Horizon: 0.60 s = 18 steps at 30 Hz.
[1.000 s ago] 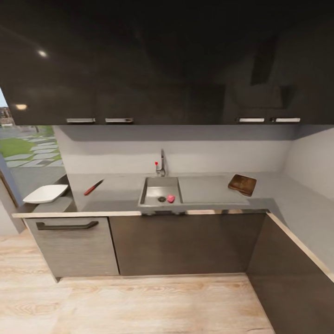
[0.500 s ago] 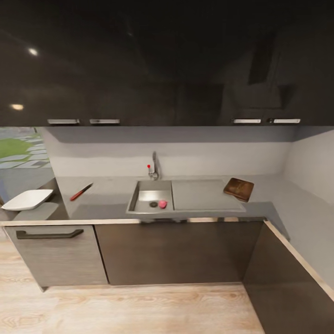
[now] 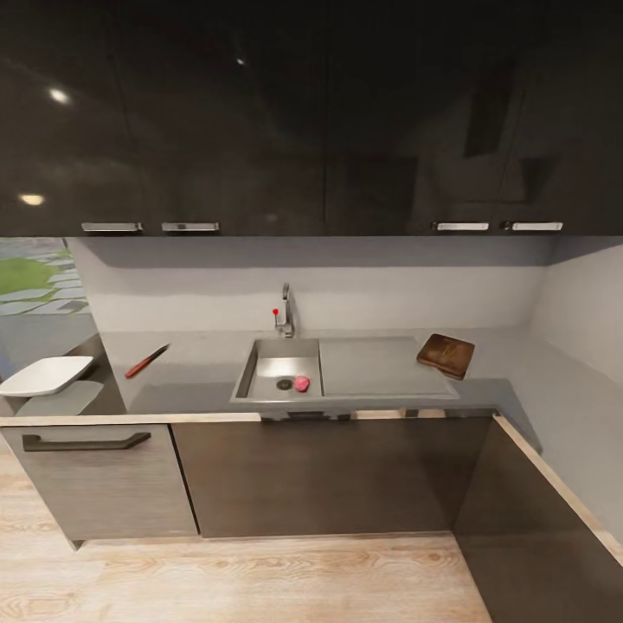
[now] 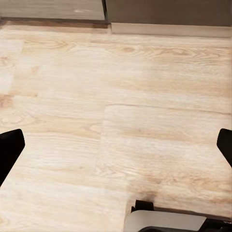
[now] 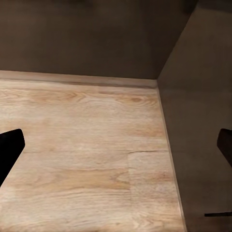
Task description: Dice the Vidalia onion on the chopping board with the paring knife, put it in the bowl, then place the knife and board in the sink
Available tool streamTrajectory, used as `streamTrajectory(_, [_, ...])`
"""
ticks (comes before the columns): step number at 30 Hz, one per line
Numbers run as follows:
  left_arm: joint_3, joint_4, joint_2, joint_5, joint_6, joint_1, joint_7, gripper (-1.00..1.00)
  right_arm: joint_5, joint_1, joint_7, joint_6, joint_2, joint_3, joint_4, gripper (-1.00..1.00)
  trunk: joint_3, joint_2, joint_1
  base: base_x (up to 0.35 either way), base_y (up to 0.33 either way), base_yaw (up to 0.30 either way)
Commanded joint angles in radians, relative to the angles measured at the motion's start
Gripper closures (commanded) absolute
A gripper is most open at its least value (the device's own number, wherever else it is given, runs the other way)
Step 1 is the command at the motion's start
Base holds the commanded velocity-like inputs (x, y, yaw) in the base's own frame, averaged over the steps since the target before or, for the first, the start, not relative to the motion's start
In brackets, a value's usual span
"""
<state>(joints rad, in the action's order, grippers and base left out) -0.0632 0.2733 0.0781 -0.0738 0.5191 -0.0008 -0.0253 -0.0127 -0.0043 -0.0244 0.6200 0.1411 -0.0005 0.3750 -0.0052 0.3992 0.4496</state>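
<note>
In the head view the pink-red Vidalia onion (image 3: 301,383) lies in the steel sink (image 3: 279,370) beside the round drain. The dark brown chopping board (image 3: 446,356) rests on the countertop (image 3: 199,368) right of the drainboard. The red-handled paring knife (image 3: 146,362) lies on the countertop left of the sink. Farther left sits the white bowl (image 3: 45,375). My left gripper (image 4: 116,145) hangs open over the wooden floor, its black fingertips (image 4: 9,150) far apart. My right gripper (image 5: 116,145) is open too, above the floor near the cabinet corner.
A curved chrome faucet (image 3: 284,310) with a red dot stands behind the basin. Dark wall cabinets (image 3: 311,121) hang above the counter. The counter turns a corner along the right wall (image 3: 562,389). Light wooden floor (image 3: 260,580) lies in front of the lower cabinets (image 3: 329,472).
The whole head view has shifted: the camera turned slightly right and came a little closer to the counter, so everything slid left. Nothing on the counter moved.
</note>
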Motion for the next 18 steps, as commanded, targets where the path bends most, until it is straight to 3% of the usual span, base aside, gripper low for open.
streamTrajectory(1, [0.002, 0.0, 0.0, -0.007, 0.002, 0.0, 0.001, -1.0, -0.001, 0.0, -0.002, 0.002, 0.0, 0.001, -0.001, -1.0, -0.001, 0.001, 0.0, 0.0, 0.0, 0.0])
streamTrajectory(7, [0.002, 0.002, 0.0, -0.006, 0.002, 0.0, 0.001, -1.0, -0.003, 0.0, -0.003, 0.0, 0.001, -0.001, 0.015, -1.0, -0.001, 0.001, 0.0, 0.0, 0.0, 0.0])
streamTrajectory(10, [0.002, 0.003, 0.001, -0.006, 0.002, 0.0, 0.001, -1.0, -0.004, 0.0, -0.047, -0.031, 0.003, -0.002, 0.122, -1.0, -0.001, 0.001, 0.0, 0.0, 0.0, 0.0])
streamTrajectory(12, [0.002, 0.003, 0.001, -0.006, 0.003, 0.0, 0.001, -1.0, -0.002, -0.001, -0.122, -0.105, 0.003, -0.002, 0.249, -1.0, -0.001, 0.001, 0.0, 0.0, 0.0, 0.0])
streamTrajectory(14, [0.002, 0.001, 0.001, -0.007, 0.003, -0.001, 0.001, -1.0, 0.0, -0.002, -0.193, -0.239, 0.004, -0.002, 0.379, -1.0, -0.001, 0.001, 0.0, 0.0, 0.0, 0.0])
streamTrajectory(15, [0.002, 0.001, 0.001, -0.007, 0.003, -0.001, 0.001, -1.0, 0.0, -0.002, -0.215, -0.313, 0.005, -0.001, 0.447, -1.0, -0.001, 0.001, 0.0, 0.0, 0.0, 0.0])
streamTrajectory(18, [0.003, 0.0, -0.001, -0.007, 0.003, -0.001, 0.001, -1.0, 0.001, -0.002, -0.238, -0.442, 0.006, -0.001, 0.588, -1.0, -0.001, 0.001, 0.0, 0.0, 0.0, 0.0])
